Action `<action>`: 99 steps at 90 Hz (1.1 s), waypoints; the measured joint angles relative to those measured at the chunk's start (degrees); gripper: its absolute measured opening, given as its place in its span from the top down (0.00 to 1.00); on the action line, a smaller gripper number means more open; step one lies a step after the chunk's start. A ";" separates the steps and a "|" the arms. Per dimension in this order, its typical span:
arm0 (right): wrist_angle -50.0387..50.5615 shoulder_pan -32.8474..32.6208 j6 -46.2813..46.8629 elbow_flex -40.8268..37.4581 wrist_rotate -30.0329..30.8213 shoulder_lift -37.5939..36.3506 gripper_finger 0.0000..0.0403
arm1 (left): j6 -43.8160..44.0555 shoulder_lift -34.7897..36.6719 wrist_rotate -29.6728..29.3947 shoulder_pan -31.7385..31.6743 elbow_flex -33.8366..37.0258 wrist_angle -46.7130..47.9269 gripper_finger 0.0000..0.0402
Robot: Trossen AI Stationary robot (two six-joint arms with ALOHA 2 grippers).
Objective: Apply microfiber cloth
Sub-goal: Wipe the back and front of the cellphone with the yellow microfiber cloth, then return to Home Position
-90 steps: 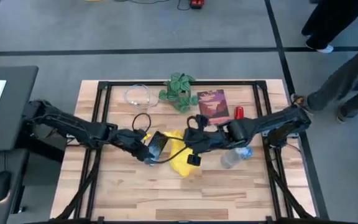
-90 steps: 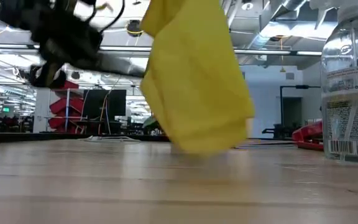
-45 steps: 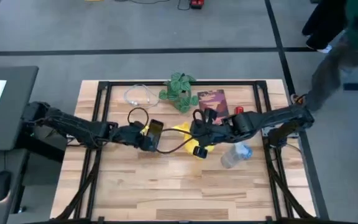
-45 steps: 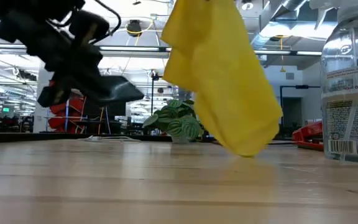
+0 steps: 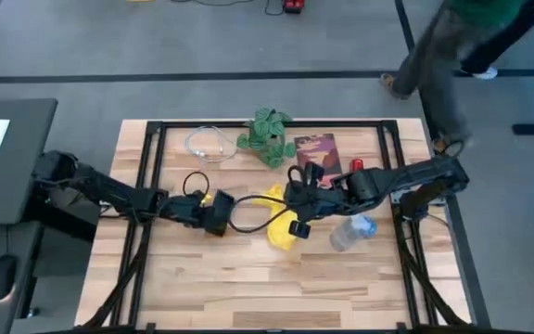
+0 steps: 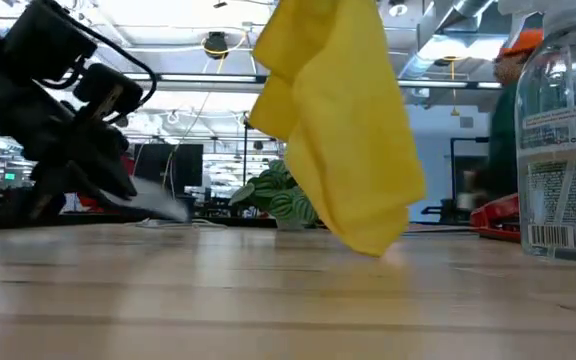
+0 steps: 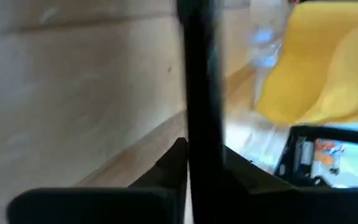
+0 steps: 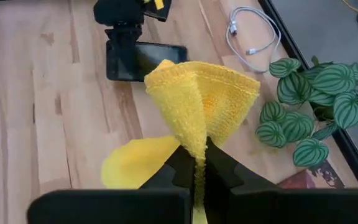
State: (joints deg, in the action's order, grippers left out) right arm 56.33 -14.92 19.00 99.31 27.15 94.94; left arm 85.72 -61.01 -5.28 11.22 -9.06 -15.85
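Note:
The yellow microfiber cloth (image 5: 280,223) hangs bunched from my right gripper (image 5: 296,211), which is shut on it over the table's middle. In the low view the cloth (image 6: 340,120) hangs down with its lowest tip close to the wood; whether the tip touches it, I cannot tell. My left gripper (image 5: 217,221) stands just left of the cloth, shut on a black smartphone (image 8: 146,60). The phone shows edge-on (image 7: 201,93) in the left wrist view. My left gripper pinches the smartphone near one end (image 8: 118,53) between its two fingers, reaching in from the table's left. The phone sticks out past the fingers toward the cloth, and its free end (image 6: 163,207) tilts down near the table. My right gripper pinches a gathered fold of the cloth (image 8: 195,155) between its two fingers, several layers together. Part of the cloth fans out beyond the fingers (image 8: 216,93), and the rest hangs slack below (image 8: 132,163).
A clear spray bottle (image 5: 349,232) stands right of the cloth. Along the far edge are a white cable (image 5: 205,142), a potted plant (image 5: 267,137), a dark red booklet (image 5: 318,156) and a small red thing (image 5: 357,168). A person (image 5: 448,46) walks past beyond the far right corner.
My left gripper has come down toward the table with the smartphone, whose free end now tips downward. My right gripper has carried the cloth a little toward the far edge; the cloth has gathered up and swings below it. The person has walked along the far side.

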 joint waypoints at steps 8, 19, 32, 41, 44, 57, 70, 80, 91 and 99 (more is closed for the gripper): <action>0.01 0.34 -0.01 0.02 -0.44 0.00 1.00 | 0.00 0.00 0.12 0.88 0.00 0.95 0.73; -1.67 0.85 -0.07 -1.74 -4.97 -0.08 1.00 | -1.98 0.00 2.62 1.58 0.00 2.59 0.60; -9.49 0.58 0.08 -9.46 -10.44 0.04 1.00 | -1.60 1.87 7.18 1.58 -0.06 3.55 0.53; -17.02 0.19 0.32 -14.71 -12.79 0.06 1.00 | -1.00 4.41 8.12 1.58 -0.82 5.42 0.52; -19.49 -0.02 0.56 -16.39 -13.14 0.02 0.99 | -0.95 5.35 8.16 1.58 -1.30 5.79 0.52; -24.70 -0.47 1.16 -21.41 -16.57 0.04 0.89 | -1.44 9.43 8.05 1.58 -2.29 7.04 0.52; -27.05 -0.41 2.42 -23.11 -18.52 0.04 0.68 | -1.45 13.53 8.00 1.58 -2.27 9.79 0.52; -29.89 0.08 1.62 -22.35 -19.29 -0.90 0.51 | -2.06 17.15 7.74 1.58 -2.26 11.71 0.52; -31.76 2.23 1.17 -18.29 -22.84 -3.47 0.35 | -2.80 21.29 6.70 1.58 -2.25 12.75 0.53; -31.36 4.22 -1.05 -15.25 -24.32 -6.14 0.29 | -4.08 24.20 5.11 1.58 -2.25 12.53 0.53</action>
State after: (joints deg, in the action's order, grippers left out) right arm 24.97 -10.71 17.95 84.06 2.83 88.80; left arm 81.64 -36.81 -0.17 12.80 -11.31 -3.33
